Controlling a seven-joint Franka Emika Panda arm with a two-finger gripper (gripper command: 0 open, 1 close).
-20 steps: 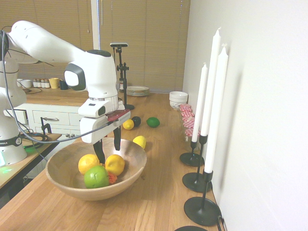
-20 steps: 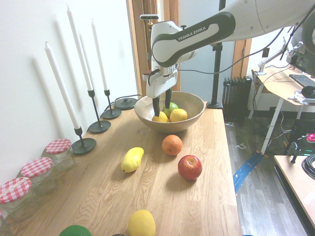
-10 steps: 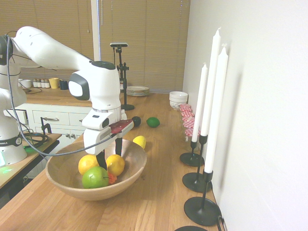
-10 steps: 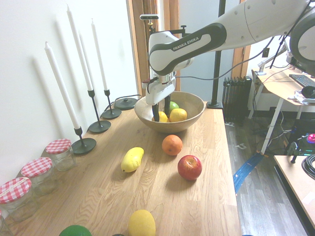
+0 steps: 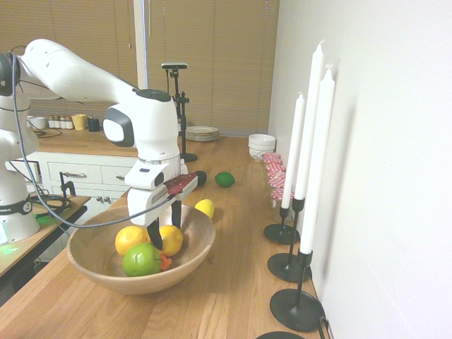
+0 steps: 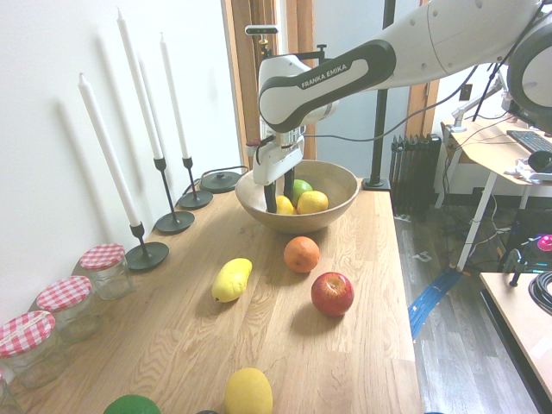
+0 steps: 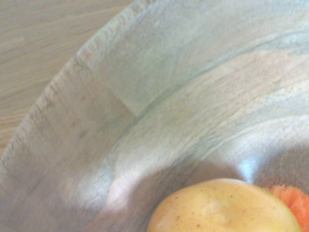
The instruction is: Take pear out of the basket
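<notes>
Pear [image 5: 171, 242], smooth and yellow, in the big round bowl of light brown wood [image 5: 95, 263].

Seen from the first outside camera, the white gripper with black fingers [image 5: 167, 237] is open, one finger on each side of the pear; I cannot tell if they touch it. A round orange-yellow fruit [image 5: 128, 240] sits left of the pear, and a shiny green apple [image 5: 141, 260] sits nearer.

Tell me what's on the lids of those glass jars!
The lids have red and white checks, clearest in the second exterior view.
</notes>
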